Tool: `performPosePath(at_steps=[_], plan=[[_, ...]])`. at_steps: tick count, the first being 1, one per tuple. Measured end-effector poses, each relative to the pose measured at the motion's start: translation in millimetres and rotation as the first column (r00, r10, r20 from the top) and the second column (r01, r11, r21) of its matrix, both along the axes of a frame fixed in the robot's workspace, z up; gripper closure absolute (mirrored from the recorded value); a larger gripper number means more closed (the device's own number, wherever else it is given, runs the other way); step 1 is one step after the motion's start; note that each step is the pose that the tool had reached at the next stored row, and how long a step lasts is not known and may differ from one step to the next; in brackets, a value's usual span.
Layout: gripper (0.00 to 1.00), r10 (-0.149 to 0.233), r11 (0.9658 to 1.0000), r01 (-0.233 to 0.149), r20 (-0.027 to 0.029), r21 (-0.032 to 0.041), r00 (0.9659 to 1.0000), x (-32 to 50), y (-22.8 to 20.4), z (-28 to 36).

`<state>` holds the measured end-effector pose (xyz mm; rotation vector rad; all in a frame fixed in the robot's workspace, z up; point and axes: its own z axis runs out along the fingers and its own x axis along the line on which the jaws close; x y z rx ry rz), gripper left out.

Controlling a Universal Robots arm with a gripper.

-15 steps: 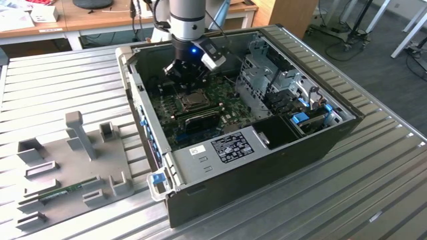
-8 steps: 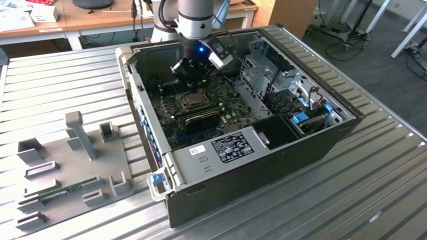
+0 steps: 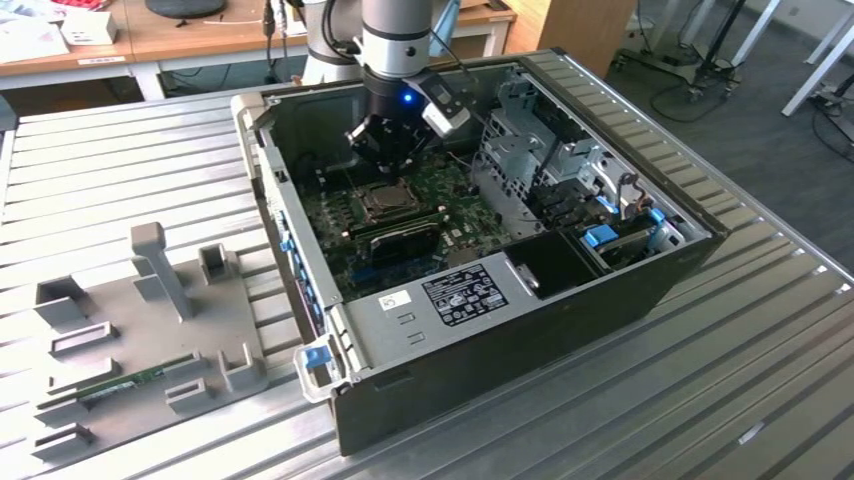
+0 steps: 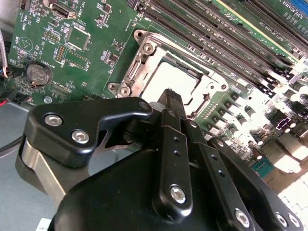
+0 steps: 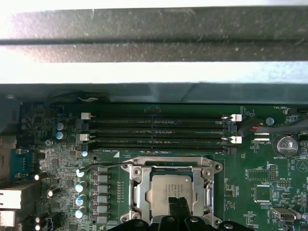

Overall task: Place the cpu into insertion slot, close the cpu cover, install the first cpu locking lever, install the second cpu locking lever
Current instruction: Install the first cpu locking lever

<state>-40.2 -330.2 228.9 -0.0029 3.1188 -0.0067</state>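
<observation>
One open computer case [image 3: 534, 300] sat on the table, with one arm [image 3: 394, 40] and one gripper [image 3: 387, 150] reaching in. On the board there was one cpu [image 5: 166, 192], one insertion slot [image 5: 126, 169] and one cpu cover [image 5: 168, 166]. In the first wrist view I counted four long memory slots [image 5: 159, 129], four white latches [image 5: 236, 117] and one coin battery [image 5: 284, 144]. Over on the exterior view's left lay one grey fixture tray [image 3: 147, 330] with one green memory stick [image 3: 134, 383].
</observation>
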Motion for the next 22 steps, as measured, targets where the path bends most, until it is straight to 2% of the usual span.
performPosePath(at_steps=[12,18,22], plan=[[0.90,0.000,1.0000,0.000,0.0003,0.0000,1.0000,-0.4,0.0,1.1],[0.90,0.000,1.0000,0.000,0.0063,0.0001,1.0000,-4.6,0.0,1.2],[0.90,0.000,1.0000,0.000,0.0066,0.0001,1.0000,-4.7,0.0,6.5]])
